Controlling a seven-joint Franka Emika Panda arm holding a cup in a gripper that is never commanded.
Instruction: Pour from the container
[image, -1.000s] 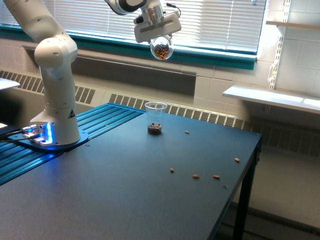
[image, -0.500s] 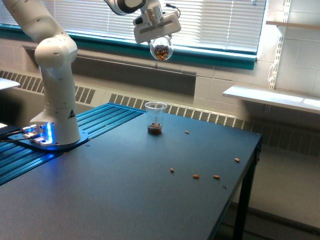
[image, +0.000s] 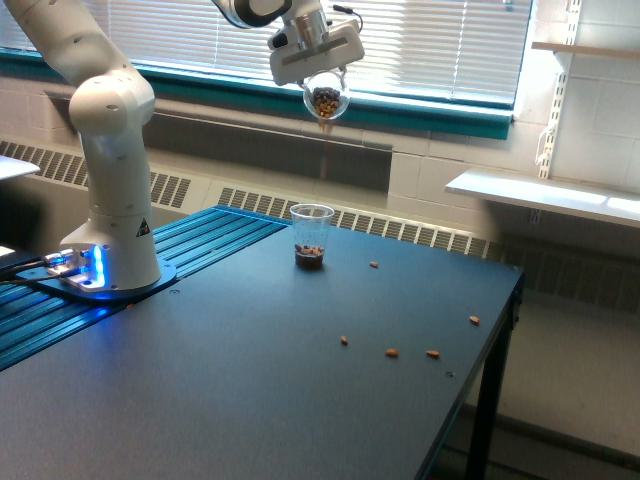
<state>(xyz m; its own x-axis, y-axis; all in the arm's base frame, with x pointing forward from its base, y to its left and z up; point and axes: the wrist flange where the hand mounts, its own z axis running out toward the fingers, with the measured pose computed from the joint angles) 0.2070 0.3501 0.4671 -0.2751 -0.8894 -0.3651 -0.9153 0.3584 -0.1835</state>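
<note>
Container (image: 326, 101) shifted slightly; nuts inside, cup (image: 312, 236) partly filled.

Single exterior view, raised, off table (image: 250, 400) corner, facing window wall (moderately far back).

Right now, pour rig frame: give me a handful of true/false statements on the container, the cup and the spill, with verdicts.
1. The container is held in the gripper high above the table. True.
2. The container is empty. False: brown nut-like pieces show through its wall.
3. The clear plastic cup stands upright on the table with brown pieces in its bottom. True.
4. The plastic cup has tipped onto its side. False: it stands upright.
5. Several loose pieces lie on the table on the exterior view's right of the cup. True.
6. The container rests on the cup's rim. False: it hangs well above the cup, apart from it.
</note>
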